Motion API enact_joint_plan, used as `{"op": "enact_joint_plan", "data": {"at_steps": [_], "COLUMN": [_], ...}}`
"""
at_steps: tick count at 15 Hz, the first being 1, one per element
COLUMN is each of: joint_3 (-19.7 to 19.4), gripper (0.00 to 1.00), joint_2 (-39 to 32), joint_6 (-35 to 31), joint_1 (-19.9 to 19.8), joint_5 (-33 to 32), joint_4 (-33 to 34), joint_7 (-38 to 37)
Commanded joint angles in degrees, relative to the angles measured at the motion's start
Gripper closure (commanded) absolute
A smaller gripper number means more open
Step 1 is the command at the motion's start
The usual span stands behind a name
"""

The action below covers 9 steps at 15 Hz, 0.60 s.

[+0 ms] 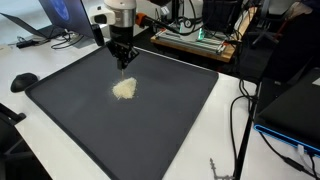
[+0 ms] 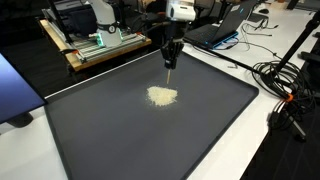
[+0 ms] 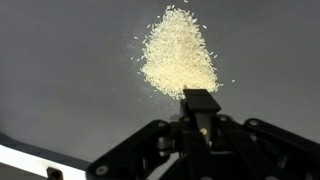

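Rice (image 1: 124, 89), a small pale heap of loose grains, lies on the large dark grey mat (image 1: 70, 120) that covers most of the white counter (image 1: 40, 66); in both exterior views the heap (image 2: 163, 96) sits somewhat toward the robot's side of the mat's middle, well away from every edge. In the wrist view the pile (image 3: 178, 55) is roughly triangular, its long axis running from a narrow tip at the top of that view down to a broader base near the fingers, with stray grains scattered around its outline.

Behind the mat, a wooden board carrying electronics (image 2: 95, 45) stands apart from the counter, and a laptop (image 1: 45, 18) sits at a far corner. Black cables (image 2: 285, 85) trail over the counter beside the mat's edge.

The arm's white wrist (image 1: 120, 12) hangs above the mat with the black fingers (image 1: 123, 62) pointing straight down, just behind the heap and well above the mat surface. They are pressed together into one narrow tip (image 3: 200, 103); a thin wooden stick is pinched between them, pointing down toward the heap. The stick's tip sits just beside the heap's broad end.
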<state>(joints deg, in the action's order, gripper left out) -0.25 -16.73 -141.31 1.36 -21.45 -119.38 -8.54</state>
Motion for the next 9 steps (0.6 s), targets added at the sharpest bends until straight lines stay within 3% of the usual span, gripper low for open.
{"op": "enact_joint_plan", "data": {"at_steps": [1, 9], "joint_3": [-0.28, -0.44], "gripper": [0.97, 0.97], "joint_2": [1.93, -0.69], "joint_6": [-1.47, -1.62], "joint_1": [-1.62, -2.80], "joint_5": [5.18, 9.59], "joint_4": [-2.67, -1.48], "joint_7": [6.01, 11.63]}}
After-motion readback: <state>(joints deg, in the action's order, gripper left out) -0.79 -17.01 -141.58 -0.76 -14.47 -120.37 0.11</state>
